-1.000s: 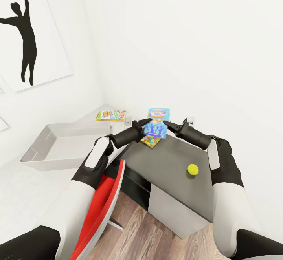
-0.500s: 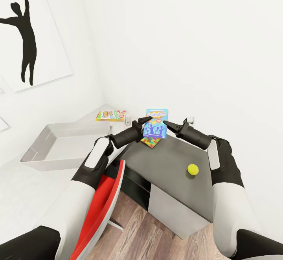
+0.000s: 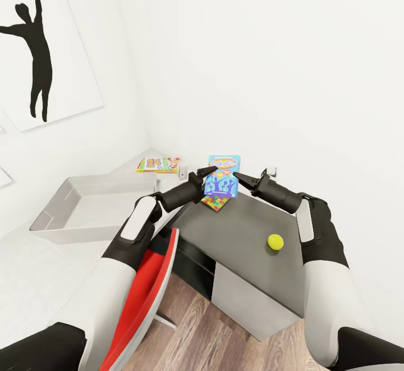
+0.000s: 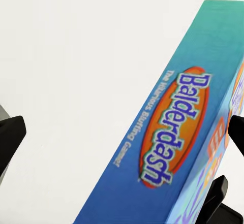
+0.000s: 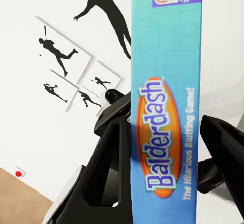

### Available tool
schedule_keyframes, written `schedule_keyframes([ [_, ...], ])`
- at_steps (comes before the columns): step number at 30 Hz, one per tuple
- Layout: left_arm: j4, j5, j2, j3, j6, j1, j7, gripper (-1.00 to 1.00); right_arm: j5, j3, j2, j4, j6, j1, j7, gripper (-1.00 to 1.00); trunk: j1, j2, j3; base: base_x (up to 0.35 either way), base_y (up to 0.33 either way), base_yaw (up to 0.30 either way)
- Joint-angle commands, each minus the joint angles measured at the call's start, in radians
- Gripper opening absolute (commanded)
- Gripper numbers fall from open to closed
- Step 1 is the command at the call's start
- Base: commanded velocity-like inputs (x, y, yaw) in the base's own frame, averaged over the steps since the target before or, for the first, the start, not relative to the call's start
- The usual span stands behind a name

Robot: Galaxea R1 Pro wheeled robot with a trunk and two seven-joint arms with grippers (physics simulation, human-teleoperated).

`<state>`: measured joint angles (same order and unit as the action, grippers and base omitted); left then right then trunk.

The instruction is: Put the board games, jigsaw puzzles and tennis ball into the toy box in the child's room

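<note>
A blue board game [image 3: 222, 179] lettered "Balderdash" stands upright, lifted just above a jigsaw puzzle [image 3: 215, 202] on the dark lower top of the table [image 3: 247, 228]. My right gripper [image 3: 238, 177] is shut on the game's narrow edge [image 5: 165, 107], one finger [image 5: 223, 148] on each side. From the other side my left gripper [image 3: 209, 171] reaches in open, and the game's edge [image 4: 168, 132] runs slantwise across its gap. The tennis ball [image 3: 275, 241] lies near the table's front. The grey toy box [image 3: 62, 215] stands open to the left. A second board game [image 3: 159, 164] lies behind it.
A red chair [image 3: 148, 287] is tucked under the desk just below my left arm. White walls close in the corner behind the table, with a black silhouette picture [image 3: 39, 51] on the left. Wood plank floor [image 3: 207, 337] shows below.
One second ago the blue game leaned back at a tilt; it has since swung upright between the grippers. Over the last half second nothing has moved.
</note>
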<state>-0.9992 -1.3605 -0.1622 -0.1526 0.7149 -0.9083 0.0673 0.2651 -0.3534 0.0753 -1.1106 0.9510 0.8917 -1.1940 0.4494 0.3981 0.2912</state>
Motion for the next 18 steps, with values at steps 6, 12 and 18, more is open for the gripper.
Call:
schedule_keyframes([
  [6, -0.003, 0.006, 0.007, 0.002, 0.004, 0.004, 0.004, 1.00, 0.002, -0.002, -0.001, 0.000, 0.007, 0.001, -0.004, -1.00, 0.001, 0.002, 0.002, 0.000, 0.000, 0.000],
  [12, -0.008, 0.009, 0.022, 0.010, 0.004, 0.009, 0.006, 1.00, 0.002, -0.003, -0.003, 0.000, 0.007, 0.001, -0.004, -1.00, 0.001, 0.002, 0.002, 0.000, 0.000, 0.000],
  [18, -0.011, 0.008, 0.073, 0.016, 0.004, 0.023, 0.007, 1.00, 0.002, -0.004, -0.006, -0.001, 0.009, 0.000, -0.003, -1.00, 0.001, 0.002, 0.002, 0.000, 0.000, 0.000],
])
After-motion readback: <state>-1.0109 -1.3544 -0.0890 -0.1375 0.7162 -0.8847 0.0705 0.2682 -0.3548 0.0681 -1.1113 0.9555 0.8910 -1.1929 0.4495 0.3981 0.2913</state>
